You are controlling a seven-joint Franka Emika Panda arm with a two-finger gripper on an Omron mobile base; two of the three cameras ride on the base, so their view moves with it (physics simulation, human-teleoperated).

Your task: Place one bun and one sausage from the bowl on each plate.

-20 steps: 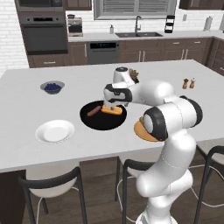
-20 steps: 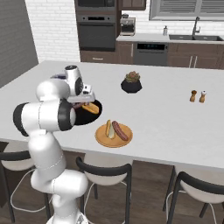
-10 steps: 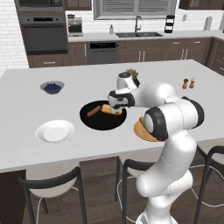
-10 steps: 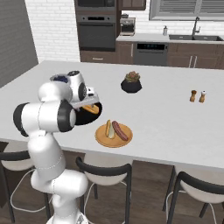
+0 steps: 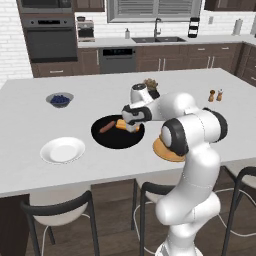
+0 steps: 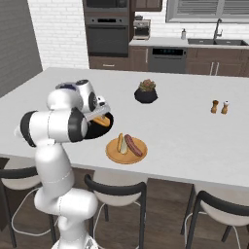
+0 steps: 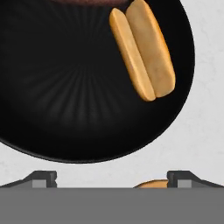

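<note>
Claw hung parted and empty, low-centre, over glossy black bowl; soft, light tan split bun, upper right, wanted gentle mid-length pinching.

1. I am seeing the bowl sitting mid-counter, holding a bun and a sausage.
2. The empty plate is lying to its left.
3. The other plate is lying to its right, carrying a bun and a sausage.
</note>
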